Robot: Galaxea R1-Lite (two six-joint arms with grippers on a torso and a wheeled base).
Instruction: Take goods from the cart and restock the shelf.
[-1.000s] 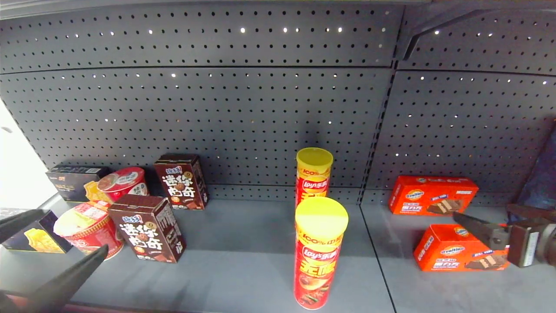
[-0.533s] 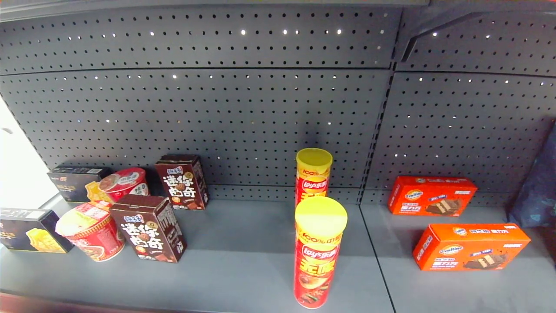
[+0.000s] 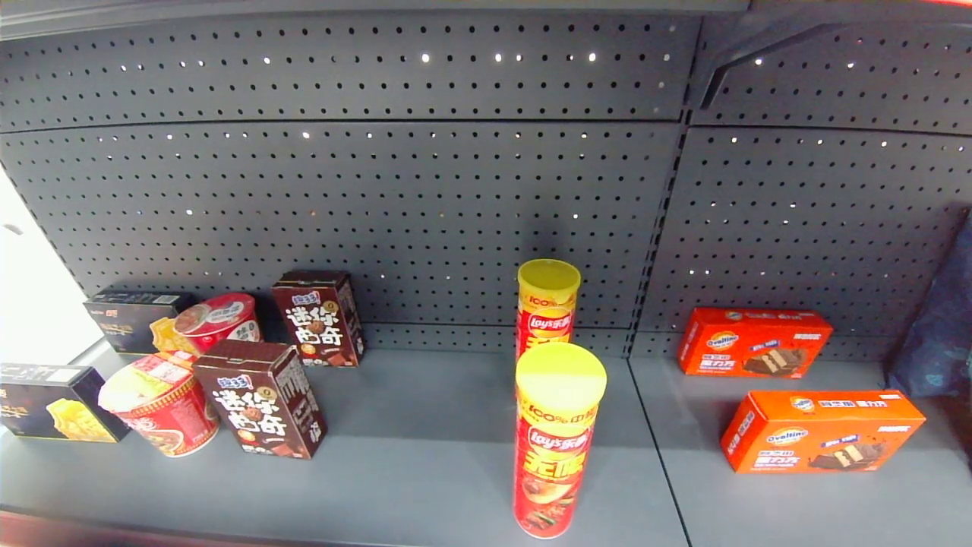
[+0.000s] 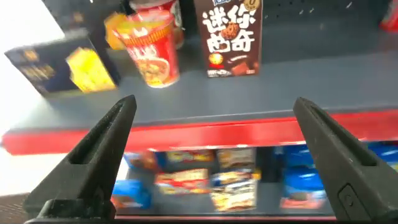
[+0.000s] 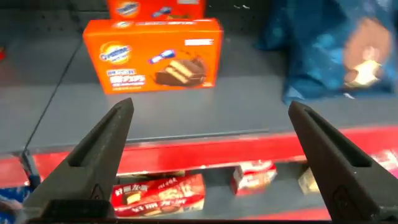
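While left gripper (image 4: 214,102) and right gripper (image 5: 211,104) hang wide and empty, shelf (image 3: 425,425) ahead of both holds tubes (image 3: 560,441), cups (image 3: 159,403), boxes (image 3: 824,429); gaps remain, restocking likely unfinished.

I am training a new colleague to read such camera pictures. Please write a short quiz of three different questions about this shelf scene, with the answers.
1. True or false: the front chip can stands upright.
2. How many orange boxes are on the shelf? A: one. B: two. C: four.
3. Fill in: the jaws of the left gripper are ____ (open or shut).

Key: 1 true; 2 B; 3 open.
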